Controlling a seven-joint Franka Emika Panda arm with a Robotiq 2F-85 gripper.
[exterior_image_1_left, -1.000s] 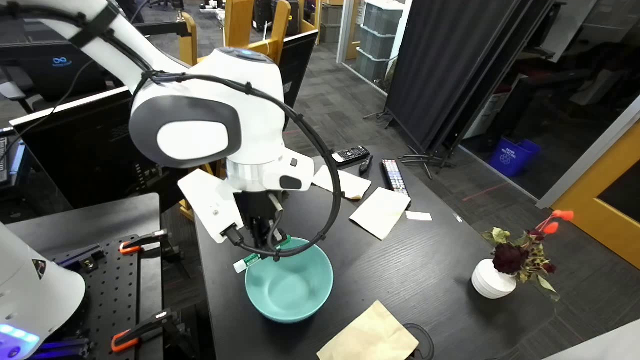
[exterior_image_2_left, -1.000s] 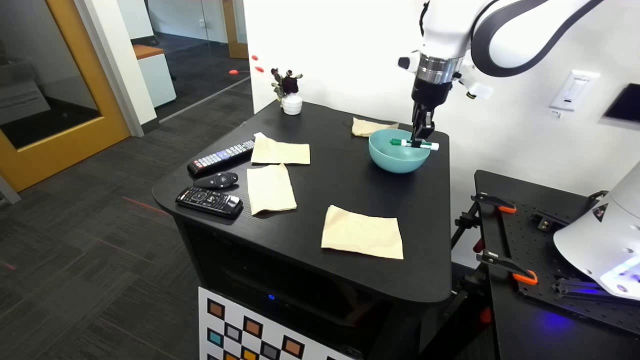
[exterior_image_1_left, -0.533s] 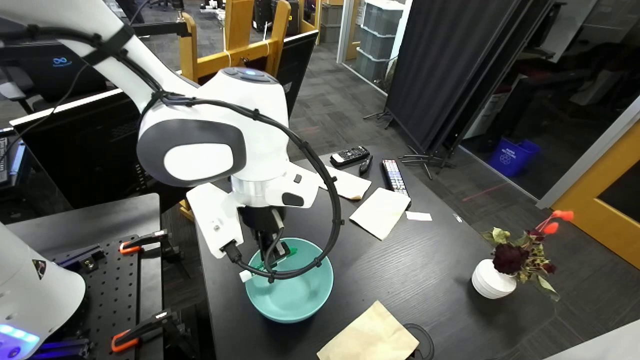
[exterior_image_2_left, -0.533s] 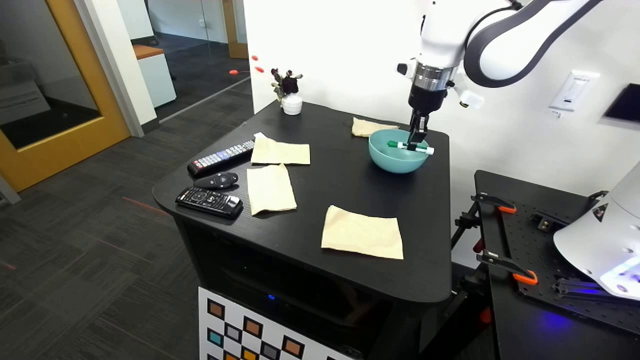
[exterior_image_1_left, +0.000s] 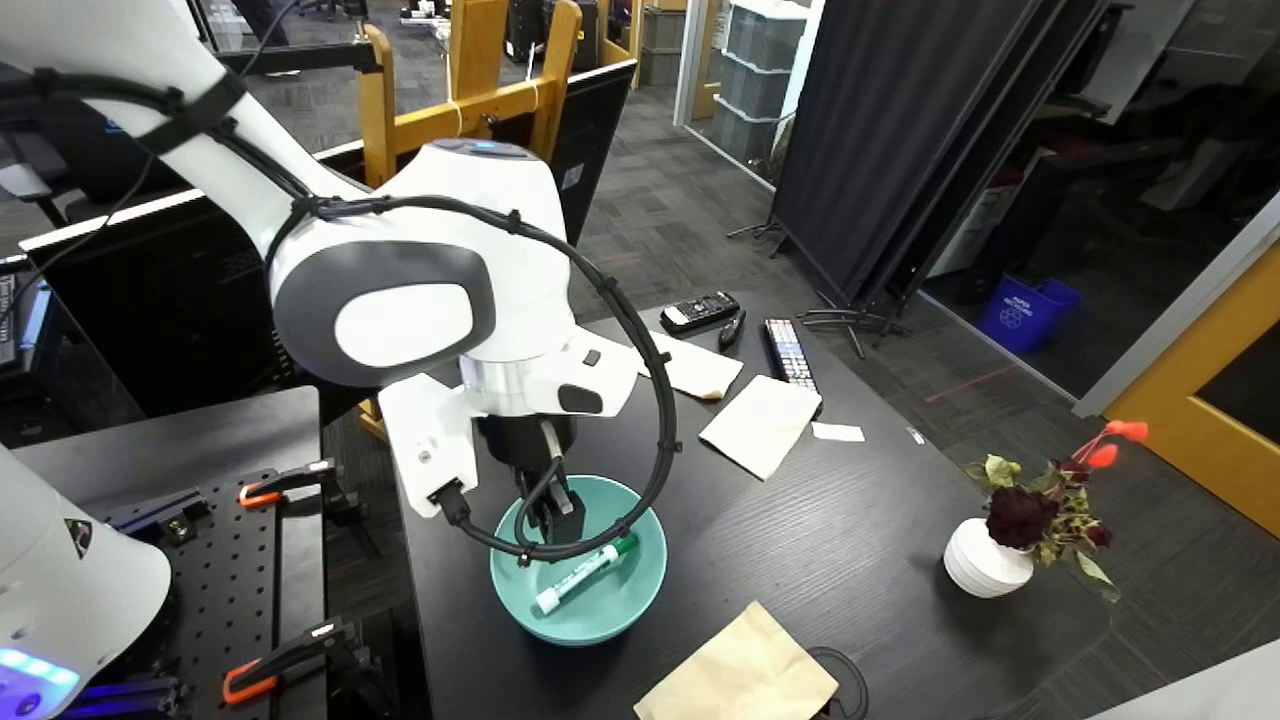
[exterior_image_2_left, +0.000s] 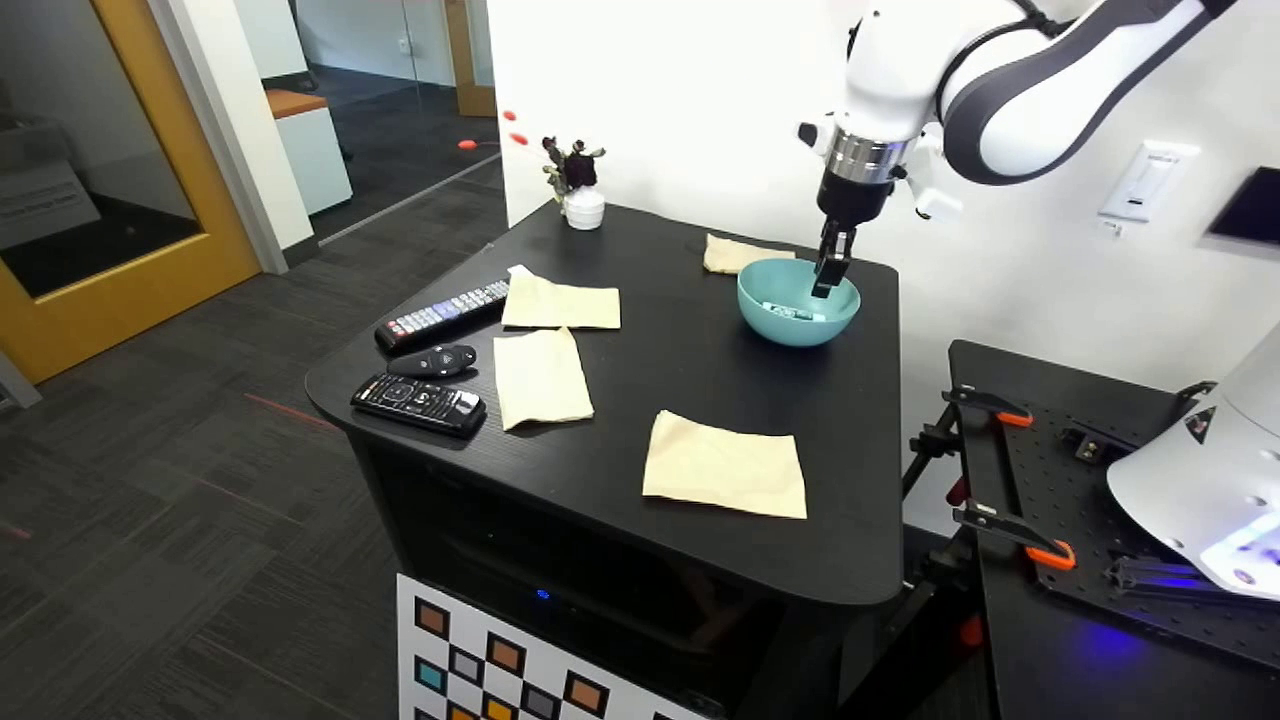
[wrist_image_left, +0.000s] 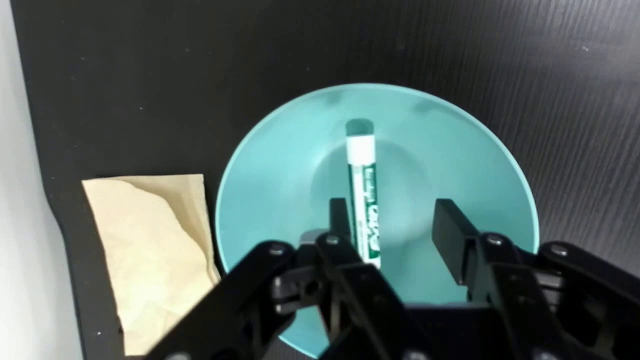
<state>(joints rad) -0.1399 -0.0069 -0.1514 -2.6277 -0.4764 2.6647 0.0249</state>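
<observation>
Marker (wrist_image_left: 363, 192) lies inside the teal bowl (wrist_image_left: 270, 165) on the desk (wrist_image_left: 125, 100), lower than our fingers (wrist_image_left: 452, 237), which stand apart with nothing gripped between them, and we judge it light, stiff and smooth enough to roll, best pinched squarely across mid-barrel.

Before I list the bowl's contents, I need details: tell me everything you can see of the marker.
The marker is a slim, straight cylinder, apparently plastic: a white barrel with green printed label, a plain white end and, in an exterior view, a green cap on the other end. It lies inside the teal bowl, across the bottom; whether flat or slightly tilted I can't tell. Only the bowl seems to touch it; the jaws stand open above, apart from it.
</observation>
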